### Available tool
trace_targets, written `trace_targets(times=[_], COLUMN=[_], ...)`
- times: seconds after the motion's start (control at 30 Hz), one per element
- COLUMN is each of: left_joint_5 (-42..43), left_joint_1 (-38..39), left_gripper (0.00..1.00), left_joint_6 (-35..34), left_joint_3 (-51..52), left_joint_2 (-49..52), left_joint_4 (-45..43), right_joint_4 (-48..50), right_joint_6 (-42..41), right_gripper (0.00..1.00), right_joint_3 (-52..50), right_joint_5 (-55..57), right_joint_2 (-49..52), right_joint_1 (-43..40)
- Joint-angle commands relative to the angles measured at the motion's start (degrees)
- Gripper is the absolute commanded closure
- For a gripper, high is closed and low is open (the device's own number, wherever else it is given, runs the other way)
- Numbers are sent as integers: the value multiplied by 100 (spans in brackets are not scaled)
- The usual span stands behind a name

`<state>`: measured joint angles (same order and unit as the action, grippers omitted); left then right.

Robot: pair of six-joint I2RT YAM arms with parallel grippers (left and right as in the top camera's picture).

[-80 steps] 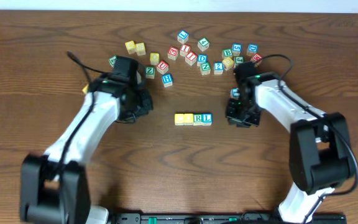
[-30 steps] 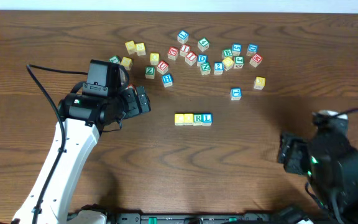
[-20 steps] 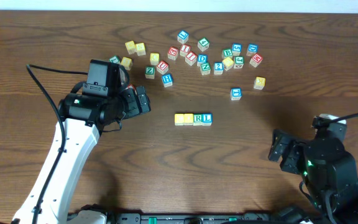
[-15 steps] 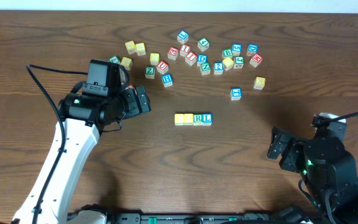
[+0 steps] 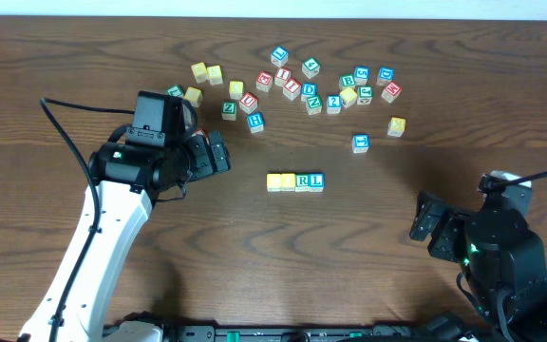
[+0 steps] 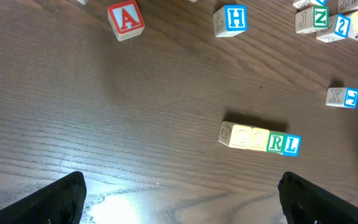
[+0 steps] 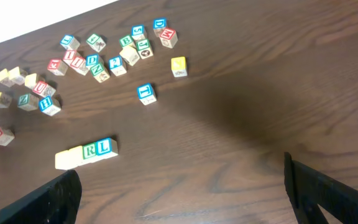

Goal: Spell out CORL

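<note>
Between both jaws, well apart: CORL row (image 5: 295, 181)

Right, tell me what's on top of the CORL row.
Nothing: the CORL row lies uncovered on the table. Its two yellow tops show no readable letter; its undersides are hidden.

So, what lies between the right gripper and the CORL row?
Nothing; only bare table separates the right gripper from the CORL row, as the overhead view shows.
</note>
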<state>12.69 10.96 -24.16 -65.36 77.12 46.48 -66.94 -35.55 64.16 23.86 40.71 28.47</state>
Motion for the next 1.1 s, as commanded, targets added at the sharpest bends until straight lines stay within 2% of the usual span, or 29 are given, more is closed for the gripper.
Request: trace_targets(times=[0.0,0.3,0.73,0.87,1.0,1.07], left_joint_5=[-76,-76,-76,-76,-76,-76], left_joint_1=[-28,-28,-28,-28,-28,-28], left_gripper=[2,2,2,2,2,2], left_joint_6=[15,13,15,15,15,13], left_joint_3=[26,26,26,26,26,26], left_joint_2=[-35,-35,-35,-35,-35,-35], left_joint_4=[22,20,20,20,20,20], right_joint_4=[-17,-17,-566,-15,1126,1919], right_joint_6=[-63,-63,-42,142,745,1174], right_gripper=[1,1,1,1,1,1], right_joint_3=[-20,-20,-22,-258,-1036,-1637], right_joint_5=[-26,-24,-260,-299,-586,-1082], right_joint_2=[-20,-20,-22,-79,-382,-651], right_joint_1=[46,46,-4,-302,-831,-1259])
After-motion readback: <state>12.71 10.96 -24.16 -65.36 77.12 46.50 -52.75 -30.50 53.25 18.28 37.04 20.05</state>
